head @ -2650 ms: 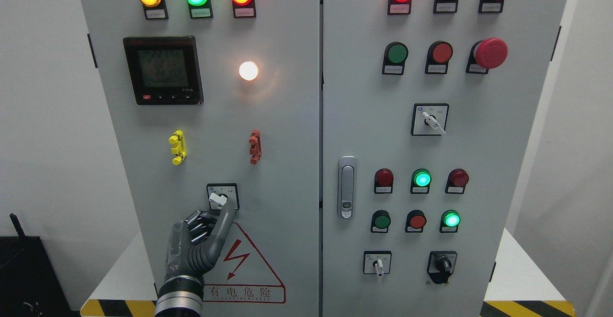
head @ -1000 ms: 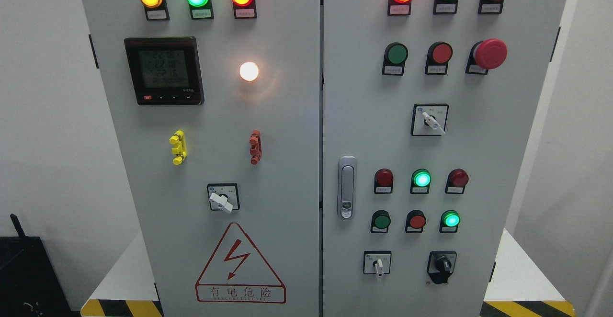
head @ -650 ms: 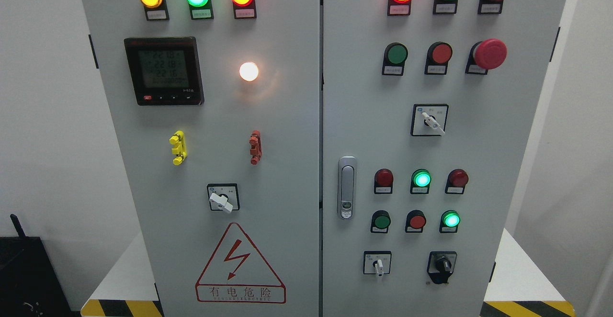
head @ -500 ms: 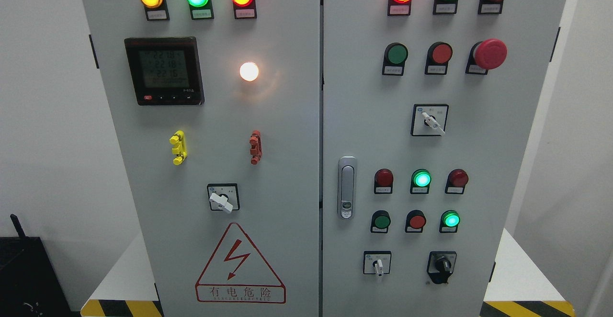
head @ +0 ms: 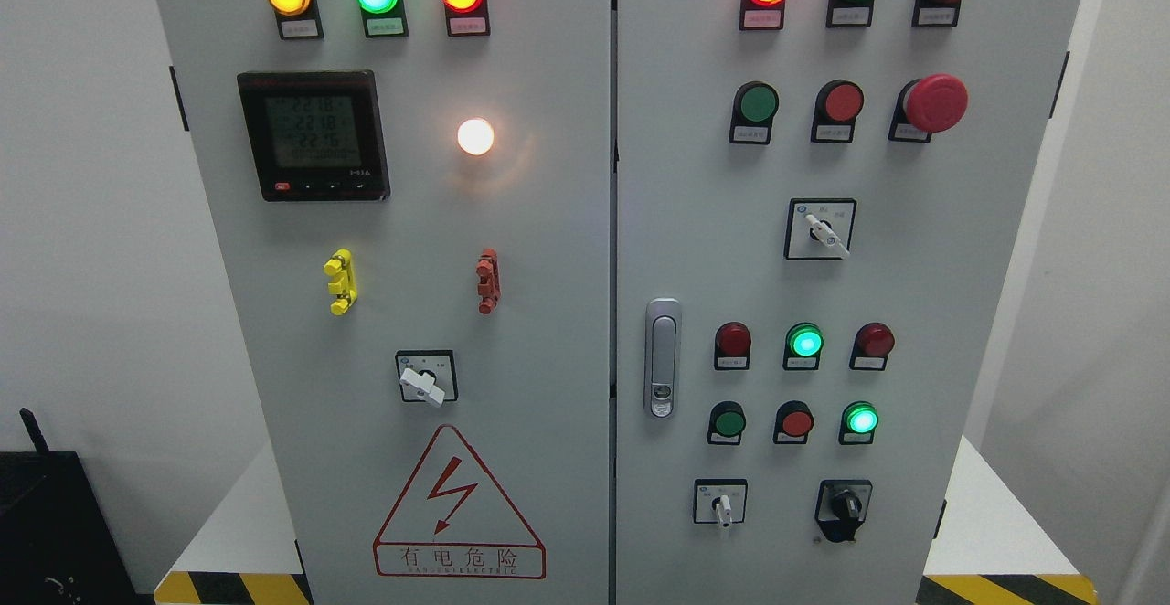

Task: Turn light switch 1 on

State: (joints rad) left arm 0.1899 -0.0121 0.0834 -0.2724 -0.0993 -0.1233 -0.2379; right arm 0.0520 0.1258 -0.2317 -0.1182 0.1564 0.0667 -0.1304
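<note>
Grey cabinet (head: 530, 249) — rotary switch (head: 424, 378) lever tilted, white lamp (head: 475, 136) lit.

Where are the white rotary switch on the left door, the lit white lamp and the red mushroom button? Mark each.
white rotary switch (head: 422, 385): head view, on its white lever.
lit white lamp (head: 475, 136): head view, lens centre.
red mushroom button (head: 936, 102): head view, red cap.

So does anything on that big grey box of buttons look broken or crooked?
Nothing looks broken. The white rotary switch handle on the left grey cabinet door sits slanted, pointing down to the right, and so does the one on the right door. That looks like a switch setting, not damage. The round white lamp glows.
</note>
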